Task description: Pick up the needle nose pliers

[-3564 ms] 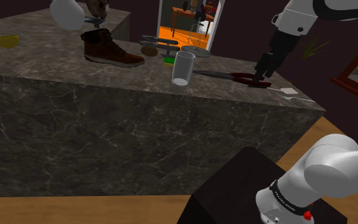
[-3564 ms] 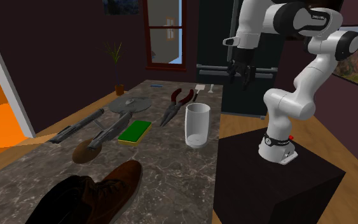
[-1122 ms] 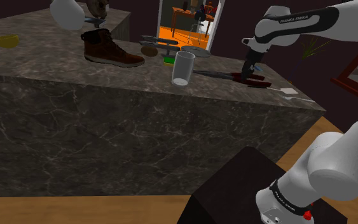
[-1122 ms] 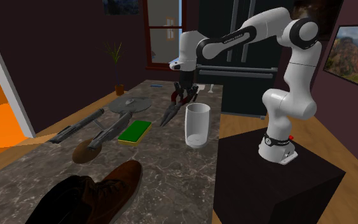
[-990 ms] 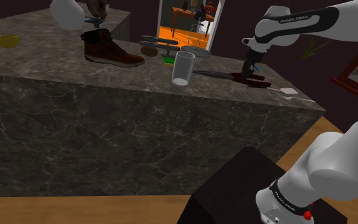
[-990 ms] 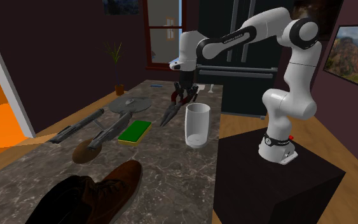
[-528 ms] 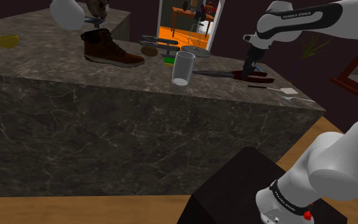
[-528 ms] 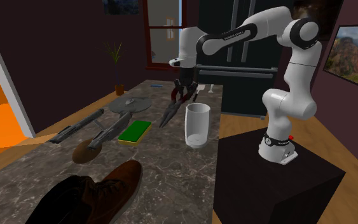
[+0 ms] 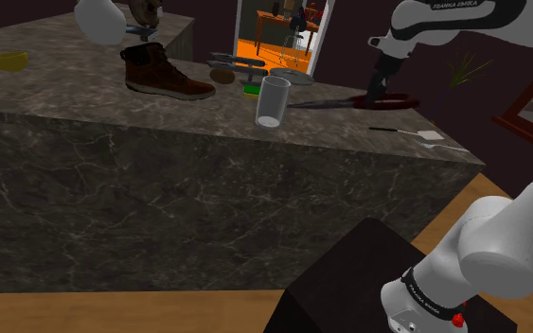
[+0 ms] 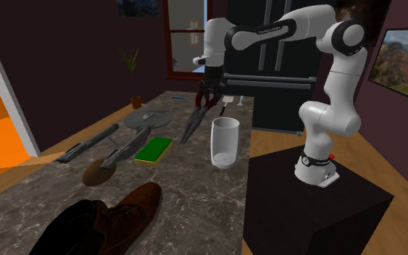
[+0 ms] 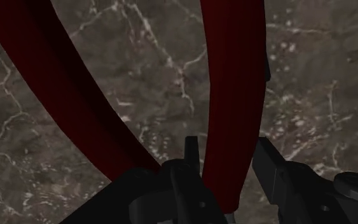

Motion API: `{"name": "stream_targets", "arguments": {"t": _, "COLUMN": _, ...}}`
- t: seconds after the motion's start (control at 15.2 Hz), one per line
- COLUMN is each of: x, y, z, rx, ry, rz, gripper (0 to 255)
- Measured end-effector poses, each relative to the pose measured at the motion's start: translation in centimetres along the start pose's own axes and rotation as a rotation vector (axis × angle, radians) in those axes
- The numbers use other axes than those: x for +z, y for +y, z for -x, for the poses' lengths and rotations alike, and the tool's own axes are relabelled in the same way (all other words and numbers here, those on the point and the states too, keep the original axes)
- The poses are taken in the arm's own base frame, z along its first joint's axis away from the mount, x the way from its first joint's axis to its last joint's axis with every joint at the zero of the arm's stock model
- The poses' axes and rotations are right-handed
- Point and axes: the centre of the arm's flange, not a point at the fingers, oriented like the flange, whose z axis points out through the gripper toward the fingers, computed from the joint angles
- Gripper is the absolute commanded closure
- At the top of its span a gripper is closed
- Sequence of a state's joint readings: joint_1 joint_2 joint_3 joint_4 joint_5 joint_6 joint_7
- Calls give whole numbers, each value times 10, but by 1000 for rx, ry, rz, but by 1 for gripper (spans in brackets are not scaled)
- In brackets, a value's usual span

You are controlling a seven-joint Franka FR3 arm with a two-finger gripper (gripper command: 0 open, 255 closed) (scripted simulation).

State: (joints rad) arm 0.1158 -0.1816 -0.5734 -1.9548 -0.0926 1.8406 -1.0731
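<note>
Pliers (image 10: 195,122) hung tilted from the jaws, which were clamped on one red handle (image 11: 228,95) alone, so the unsupported nose drooped toward the tabletop (image 10: 195,181). In the second exterior view, the clear cup (image 10: 224,141) stood at three o'clock of its tip.

White arm (image 10: 289,25) stretches out level from a raised shoulder — wrist bent straight down. The black gripper (image 10: 209,98) points downward, fingers (image 11: 268,167) clamped on one red handle of the pliers (image 11: 231,95).
</note>
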Motion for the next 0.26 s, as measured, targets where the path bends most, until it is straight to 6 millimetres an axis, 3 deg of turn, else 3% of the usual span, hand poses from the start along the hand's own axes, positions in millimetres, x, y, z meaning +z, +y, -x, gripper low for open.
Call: {"name": "stream_targets", "arguments": {"t": 0.26, "x": -18, "y": 0, "z": -1, "rx": 0, "ry": 0, "rz": 0, "gripper": 255}}
